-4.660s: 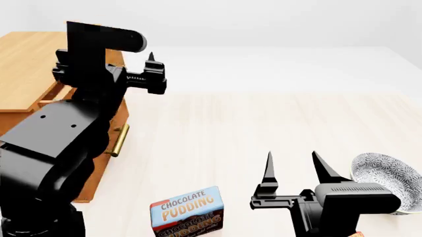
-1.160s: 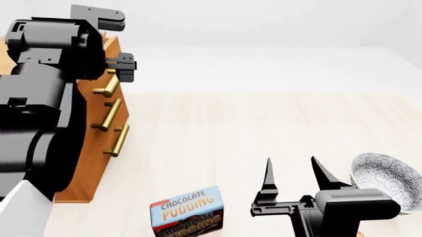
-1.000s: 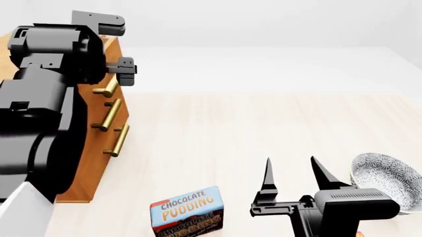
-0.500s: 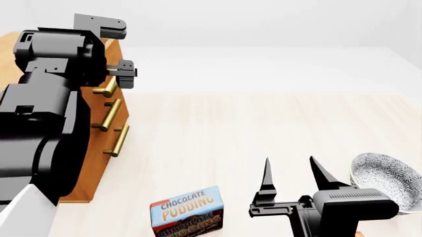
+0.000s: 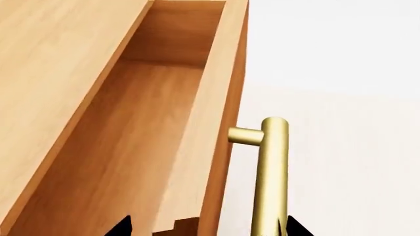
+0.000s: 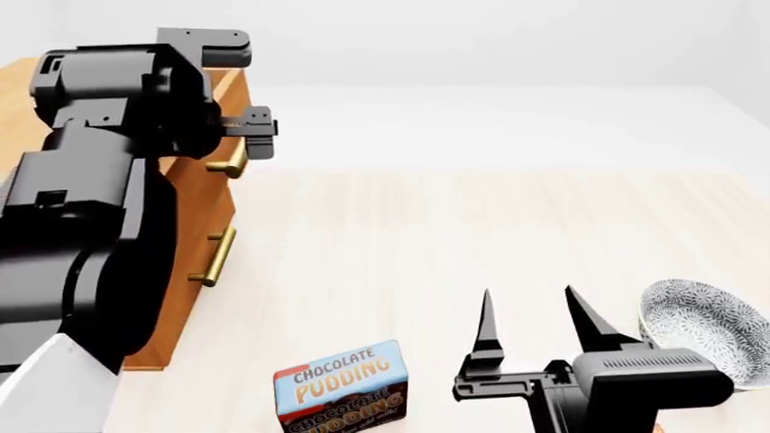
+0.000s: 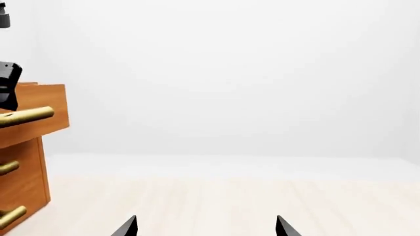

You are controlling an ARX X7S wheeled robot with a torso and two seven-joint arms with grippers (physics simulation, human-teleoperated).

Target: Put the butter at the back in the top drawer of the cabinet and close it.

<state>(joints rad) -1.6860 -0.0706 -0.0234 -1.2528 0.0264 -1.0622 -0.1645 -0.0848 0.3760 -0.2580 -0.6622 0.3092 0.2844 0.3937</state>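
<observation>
I am watching the light-brown wooden top drawer standing pulled out of the boxy three-drawer wooden cabinet, its inside bare wood. My left gripper is sitting at the drawer's brass bar handle, fingers spread either side of it. My right gripper is hanging wide beside the chocolate pudding box, near a patterned grey bowl. I cannot make out the butter in any view

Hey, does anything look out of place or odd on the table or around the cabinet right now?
Nothing looks spilled, broken or knocked over. The one thing off its usual state is the top drawer of the cabinet: it stands pulled out and empty, its brass handle between the left gripper's fingertips. The pudding box stands upright.
</observation>
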